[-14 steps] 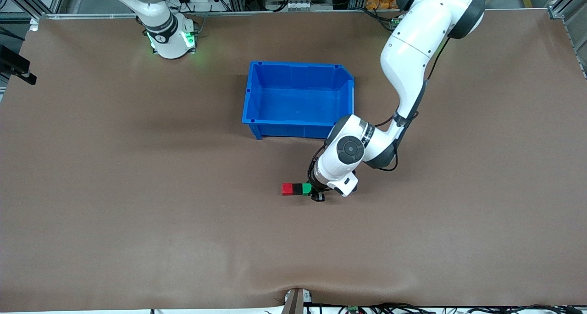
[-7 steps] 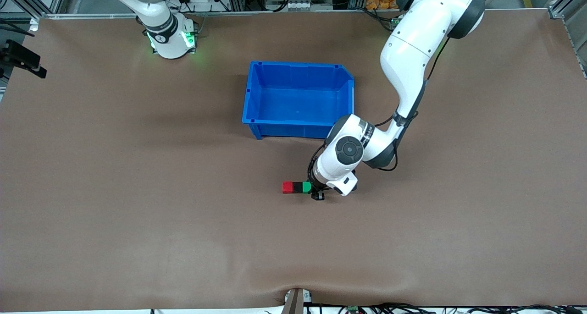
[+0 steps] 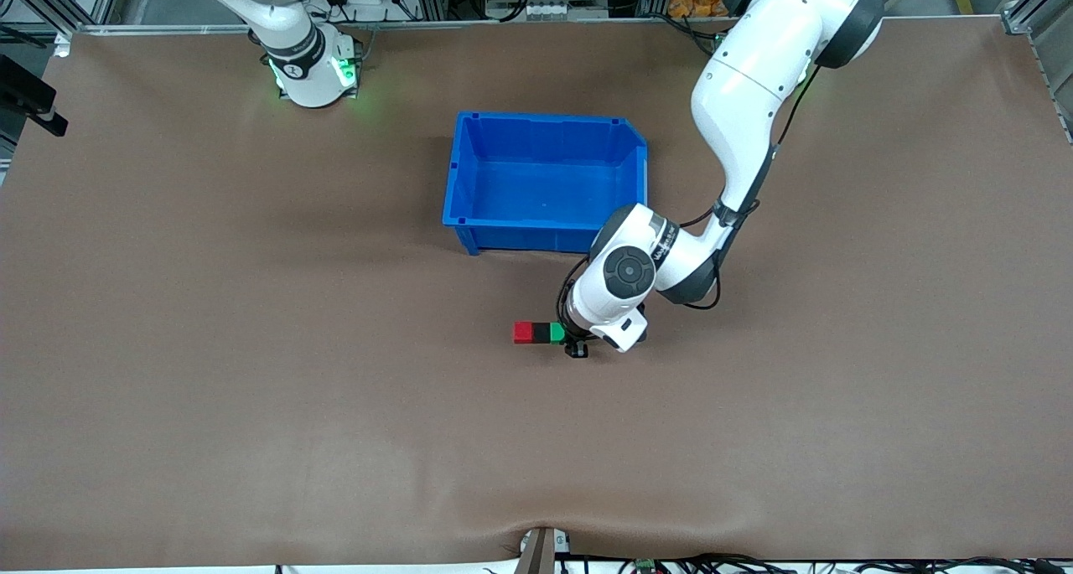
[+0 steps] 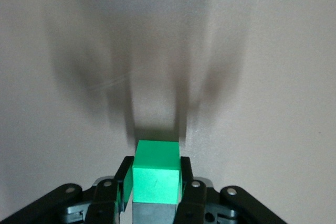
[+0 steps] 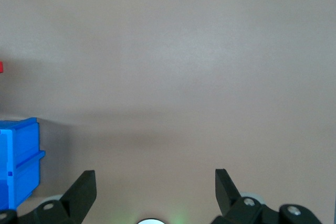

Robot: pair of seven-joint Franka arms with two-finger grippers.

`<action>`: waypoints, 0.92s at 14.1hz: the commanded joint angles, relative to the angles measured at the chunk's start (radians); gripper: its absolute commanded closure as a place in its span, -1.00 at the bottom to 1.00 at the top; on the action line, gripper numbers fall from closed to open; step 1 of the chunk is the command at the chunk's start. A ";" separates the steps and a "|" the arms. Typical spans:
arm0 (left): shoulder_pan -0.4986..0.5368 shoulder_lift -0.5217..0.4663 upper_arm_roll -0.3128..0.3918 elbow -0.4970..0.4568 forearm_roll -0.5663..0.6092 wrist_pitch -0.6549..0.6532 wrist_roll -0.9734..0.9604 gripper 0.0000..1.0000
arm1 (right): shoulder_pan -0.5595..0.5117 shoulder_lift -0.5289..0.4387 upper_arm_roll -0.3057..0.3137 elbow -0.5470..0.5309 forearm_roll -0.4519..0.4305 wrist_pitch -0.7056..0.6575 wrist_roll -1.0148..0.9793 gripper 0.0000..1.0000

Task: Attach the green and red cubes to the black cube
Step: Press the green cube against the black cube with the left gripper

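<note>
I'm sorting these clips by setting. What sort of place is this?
Most likely a robotics lab bench: two arms stand at a brown table, with metal framing and cables along its edge. The left gripper holds a green cube joined in a row with others near a blue bin.

You are not seeing any readable text, label, brand, number or sign here; small markings are showing on the left arm's wrist joint, but they are too small to read.
</note>
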 commanded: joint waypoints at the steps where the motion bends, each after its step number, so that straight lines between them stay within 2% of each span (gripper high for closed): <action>1: -0.002 -0.021 0.010 -0.008 0.002 -0.023 -0.021 0.86 | -0.020 0.018 0.020 0.034 -0.008 -0.023 0.011 -1.00; 2: -0.001 -0.025 0.010 -0.008 0.002 -0.024 -0.021 0.27 | -0.015 0.017 0.020 0.034 -0.009 -0.021 0.013 -1.00; 3: -0.004 -0.028 0.013 -0.007 0.002 -0.026 -0.021 -0.46 | -0.009 0.017 0.022 0.033 -0.009 -0.023 0.013 -1.00; 4: -0.004 -0.041 0.018 -0.005 0.004 -0.033 -0.018 -0.99 | -0.009 0.017 0.020 0.031 -0.009 -0.024 0.014 -1.00; 8: 0.012 -0.134 0.013 -0.002 0.077 -0.168 0.087 -1.00 | -0.012 0.017 0.017 0.030 -0.008 -0.026 0.016 -1.00; 13: 0.076 -0.327 0.021 -0.011 0.082 -0.448 0.489 -1.00 | -0.015 0.017 0.019 0.027 -0.005 -0.034 0.014 -1.00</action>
